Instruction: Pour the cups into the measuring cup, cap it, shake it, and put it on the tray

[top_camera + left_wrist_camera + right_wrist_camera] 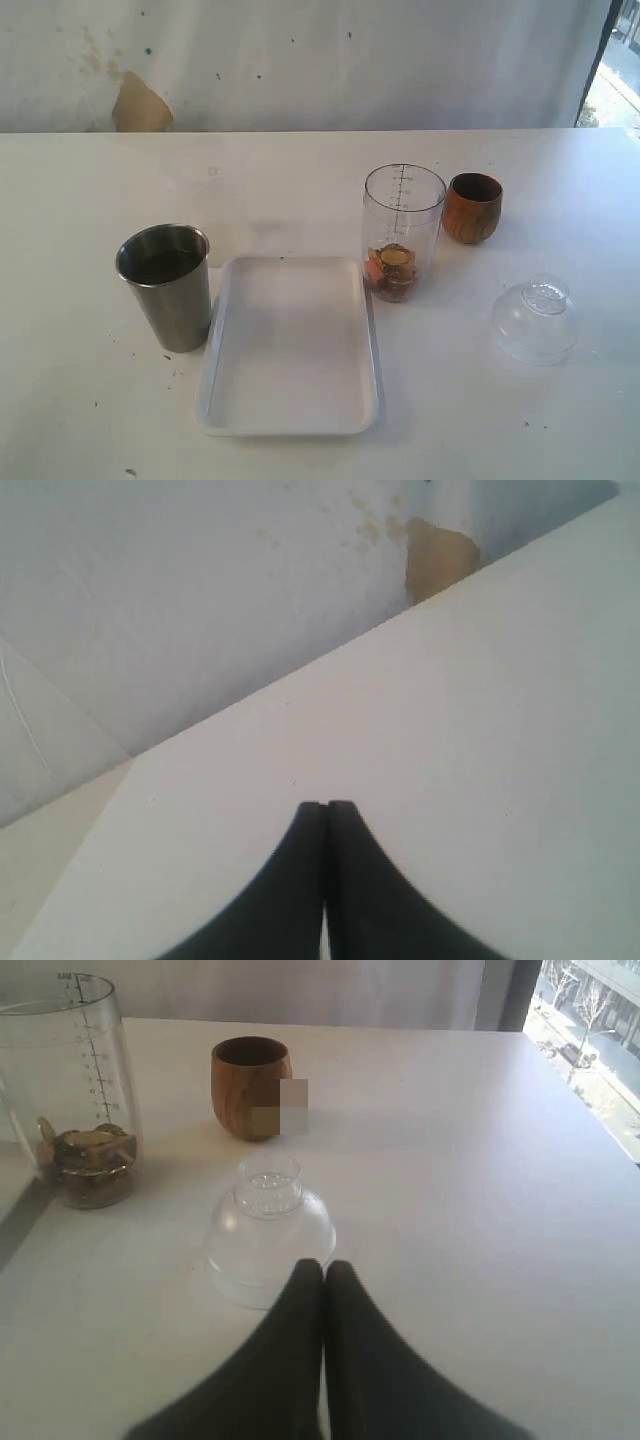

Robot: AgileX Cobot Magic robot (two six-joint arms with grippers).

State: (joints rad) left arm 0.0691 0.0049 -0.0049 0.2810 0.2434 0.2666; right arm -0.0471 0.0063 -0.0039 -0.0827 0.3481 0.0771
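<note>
The steel tumbler (168, 287) stands upright left of the white tray (290, 420). The clear measuring cup (401, 232) stands just past the tray's far right corner, uncapped, with brown and orange pieces at its bottom (90, 1160). The brown wooden cup (472, 207) stands upright right of it (250, 1087). A clear dome lid (535, 320) rests on the table nearer the front right (268, 1240). Neither arm shows in the exterior view. My left gripper (326, 805) is shut over bare table. Just short of the lid, my right gripper (323, 1265) is shut and empty.
A pale wall with a tan patch (138, 105) runs behind the table's far edge (420, 605). A window strip (620, 70) shows at the right. The tray is empty.
</note>
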